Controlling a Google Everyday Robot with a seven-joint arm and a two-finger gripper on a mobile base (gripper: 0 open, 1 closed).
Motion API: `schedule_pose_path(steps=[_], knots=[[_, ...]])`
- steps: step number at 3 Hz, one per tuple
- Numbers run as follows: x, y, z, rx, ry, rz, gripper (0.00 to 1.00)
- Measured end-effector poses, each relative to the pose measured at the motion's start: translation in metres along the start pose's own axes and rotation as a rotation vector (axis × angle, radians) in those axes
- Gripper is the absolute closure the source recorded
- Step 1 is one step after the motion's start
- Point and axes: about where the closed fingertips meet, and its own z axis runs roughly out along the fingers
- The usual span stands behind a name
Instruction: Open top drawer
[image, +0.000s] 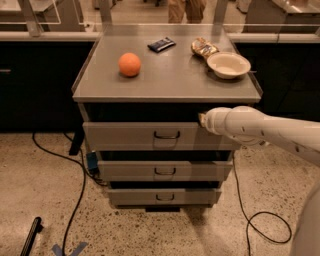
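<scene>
Hand (203, 120) is resting at the upper edge of the top drawer (125, 136), right of its handle (167, 135); grip state cannot be told. The drawer is sitting directly under the table (170, 87) top. Risk: the hand is sitting off the handle, so a pull could slip off the lip.

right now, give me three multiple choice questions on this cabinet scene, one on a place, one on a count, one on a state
1. Where is the gripper?
A) at the upper edge of the top drawer, right of its handle
B) beside the orange ball
C) at the lowest drawer

2. How many grey drawers does the cabinet have?
A) two
B) three
C) four

3. How does the white bowl sit?
A) upside down
B) on its side
C) upright, opening up

Key: 1 A, the white arm ends at that edge; 2 B, three handled fronts are stacked; 3 C, its hollow inside shows.
</scene>
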Motion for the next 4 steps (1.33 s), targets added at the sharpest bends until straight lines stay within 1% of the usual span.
schedule_pose_path(steps=[1, 2, 3, 4], knots=[[-0.003, 0.000, -0.002, 0.000, 0.000, 0.000, 1.00], [-0.002, -0.044, -0.032, 0.030, 0.042, -0.032, 1.00], [0.031, -0.074, -0.073, 0.003, 0.151, -0.010, 1.00], [0.042, -0.077, -0.088, -0.020, 0.193, 0.015, 1.00]])
